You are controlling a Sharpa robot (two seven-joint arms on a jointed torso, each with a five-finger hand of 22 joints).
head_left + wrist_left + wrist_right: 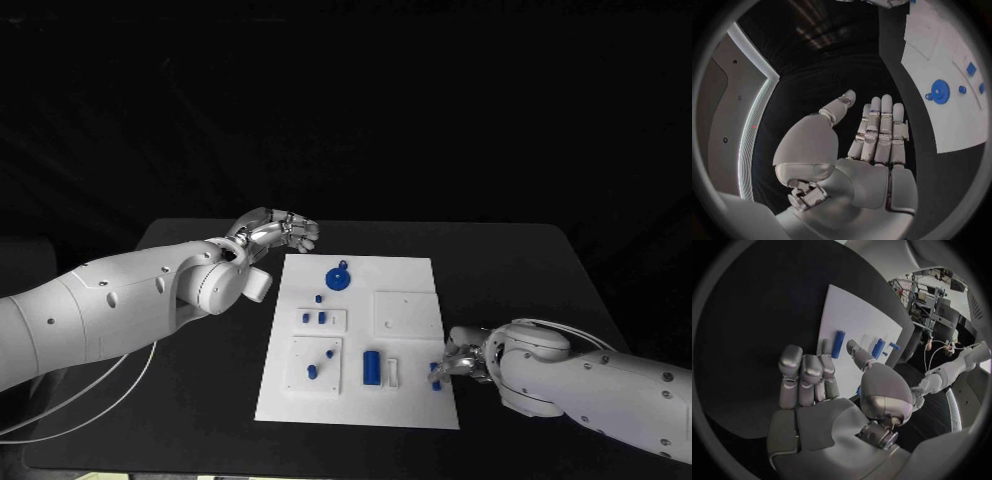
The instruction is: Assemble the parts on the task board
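Left fingers: the left hand [277, 232] hangs over the table [188, 240] just off the board's far left corner. In the left wrist view its fingers [879, 125] lie straight and side by side, thumb apart, palm bare; nothing held.

Right fingers: the right hand [459, 358] sits at the board's near right edge. In the right wrist view the fingers [807, 375] are bent forward together and the thumb reaches toward a blue piece; whether anything is pinched, cannot tell.

Task board: white task board [389, 400] lies mid-table between the two hands.

Parts, left to right: small stud [312, 371] in the near-left square panel; two small blue bits [313, 318] on the panel above it; gear [338, 278] lying flat toward the far end; long cylinder [372, 366] lying lengthwise near the near edge; small peg [434, 374] at the right edge, right at the right hand's fingertips.

Step in hand: likely a pick-up of the small peg by the right hand; the left hand looks idle.

Next move calls for: a firm pinch on the small peg, a clean lift clear of the board, then lining it up over its seat. Which seat, cannot tell.

Risk: the small peg sits close to the board's edge and could be nudged off.
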